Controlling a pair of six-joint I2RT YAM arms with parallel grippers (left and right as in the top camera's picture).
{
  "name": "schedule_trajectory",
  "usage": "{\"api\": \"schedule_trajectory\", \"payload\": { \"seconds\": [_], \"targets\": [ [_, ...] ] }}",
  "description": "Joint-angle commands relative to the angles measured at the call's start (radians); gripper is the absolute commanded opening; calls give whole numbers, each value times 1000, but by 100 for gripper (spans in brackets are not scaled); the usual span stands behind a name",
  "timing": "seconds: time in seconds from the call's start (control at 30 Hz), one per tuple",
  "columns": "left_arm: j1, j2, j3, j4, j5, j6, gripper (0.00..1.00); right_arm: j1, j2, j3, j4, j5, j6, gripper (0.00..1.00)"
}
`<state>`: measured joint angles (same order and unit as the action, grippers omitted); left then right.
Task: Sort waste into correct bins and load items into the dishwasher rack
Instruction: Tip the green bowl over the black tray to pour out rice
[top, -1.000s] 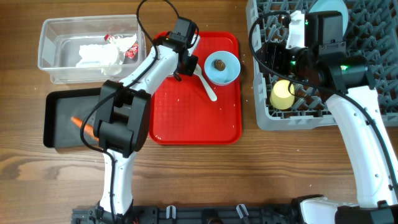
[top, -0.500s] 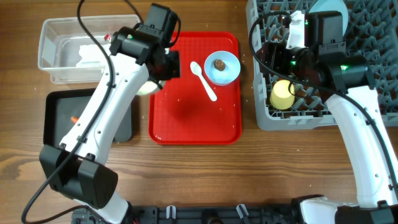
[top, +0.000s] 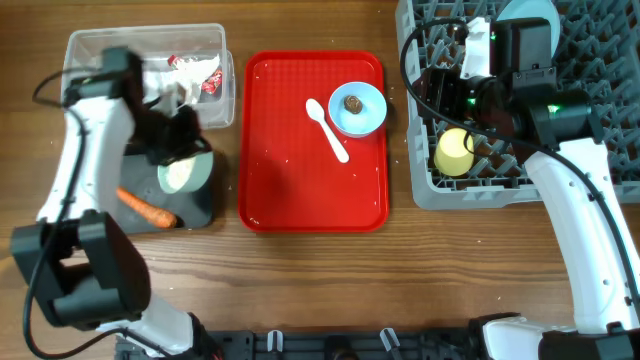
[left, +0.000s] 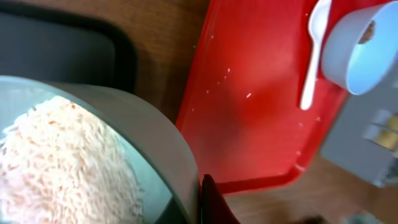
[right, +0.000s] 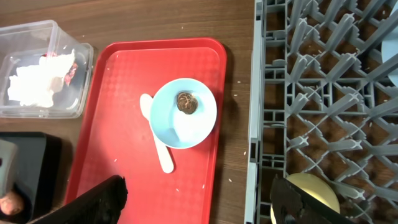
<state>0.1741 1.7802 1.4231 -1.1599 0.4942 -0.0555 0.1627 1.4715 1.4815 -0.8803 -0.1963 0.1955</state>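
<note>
Pale green bowl (top: 186, 176), round, smooth-walled, full of grainy white crumbs (left: 62, 165), in left hand (top: 178, 146)'s grip; right hand (right: 199, 190) spread.

Brown wood-grain table (top: 300, 280). Toward the far left corner, a clear plastic tub (top: 226, 95), long side along the far edge. Just nearer, by the left edge, a black tray (top: 190, 212), a thin strip of wood between the two. In the middle, a red serving tray (top: 300, 170), just beside both bins. At the far right corner, a grey dishwasher rack (top: 470, 195), cut off by the picture's far and right borders, a narrow gap from the red tray.
</note>
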Motion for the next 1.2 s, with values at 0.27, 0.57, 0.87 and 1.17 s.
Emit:
{"api": "schedule_trajectory", "payload": {
  "seconds": [0.27,0.57,0.87,1.17],
  "targets": [
    [420,-14,-235,20,735,472,4,2,11,-2,-39,-14,18,77],
    [549,-14,-241,-6,966,461,4,2,11,-2,-54,-22,17,78],
    [549,-14,-241,-11,1081,369,4,2,11,-2,-62,-22,-8,78],
    [549,-14,-241,-37,1083,278,4,2,11,-2,-82,-22,-39,82]
  ]
}}
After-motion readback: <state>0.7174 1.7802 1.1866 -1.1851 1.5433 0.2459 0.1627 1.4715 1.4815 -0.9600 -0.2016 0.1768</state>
